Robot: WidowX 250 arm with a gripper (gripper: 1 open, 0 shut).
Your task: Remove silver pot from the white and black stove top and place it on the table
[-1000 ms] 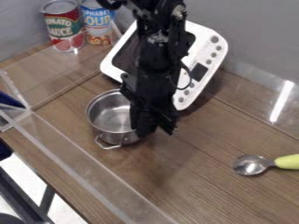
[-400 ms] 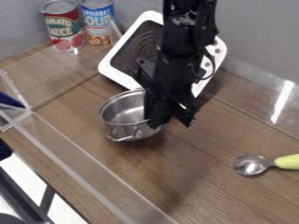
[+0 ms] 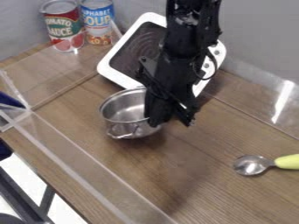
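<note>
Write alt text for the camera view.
A black robot gripper pinches the rim of a tilted silver pot over a wooden table, in front of a white stove top. Two food cans stand behind; a spoon lies at right.

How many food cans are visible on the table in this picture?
2. Both stand at the far left corner of the table: a red-labelled can and, to its right, a second can next to the stove top. The arm may hide something behind it.

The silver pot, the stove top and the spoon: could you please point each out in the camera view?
silver pot (image 3: pixel 122 111), camera view, on its shiny inside.
stove top (image 3: pixel 138 48), camera view, on the black glass.
spoon (image 3: pixel 249 165), camera view, on its metal bowl.
</note>
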